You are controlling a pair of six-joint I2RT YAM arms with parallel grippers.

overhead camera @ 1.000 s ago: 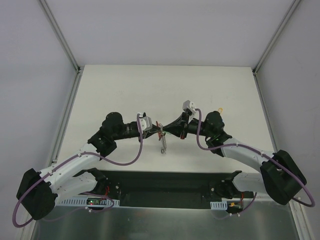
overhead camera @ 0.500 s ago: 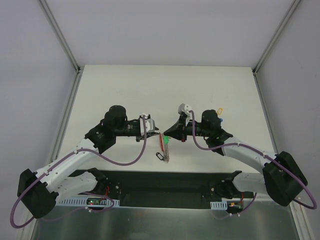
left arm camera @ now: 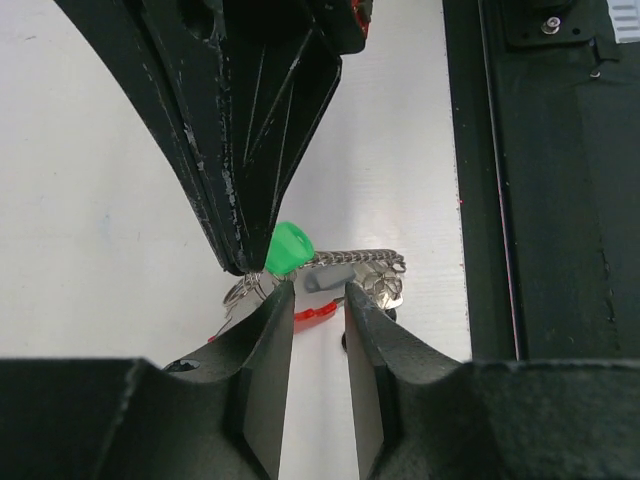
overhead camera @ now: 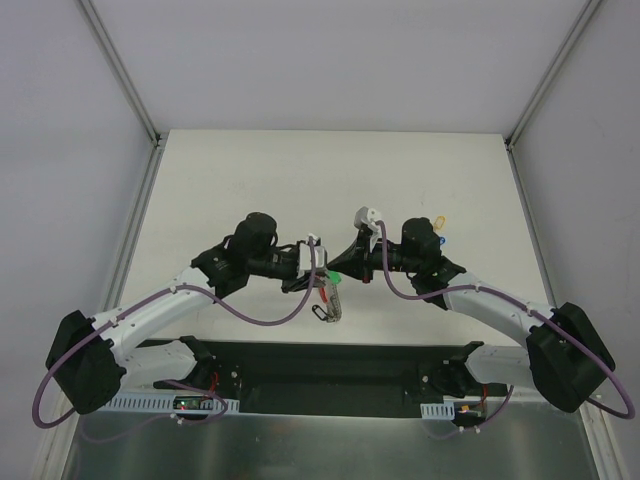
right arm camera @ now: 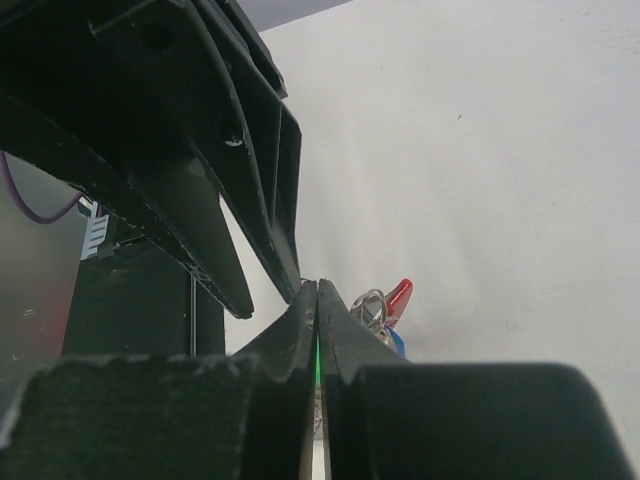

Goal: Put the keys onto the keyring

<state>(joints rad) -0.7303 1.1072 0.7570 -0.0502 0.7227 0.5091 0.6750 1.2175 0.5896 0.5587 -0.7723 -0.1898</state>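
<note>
Keyring (left arm camera: pixel 350 262), seemingly grey chain, red loop

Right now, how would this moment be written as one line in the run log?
right claw: shut on metal ring | left claw: open, tips beside keyring | key on ring: cannot tell

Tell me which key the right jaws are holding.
No key: the metal ring is pinched in the jaws of the right gripper. The yellow key lies loose on the table.

The small plastic-headed key (left arm camera: pixel 290 248) is bright green; the elongated chain-link metal keyring (left arm camera: pixel 352 261) is grey with a red loop (left arm camera: pixel 313 314); the table (left arm camera: pixel 90 200) is white.
</note>
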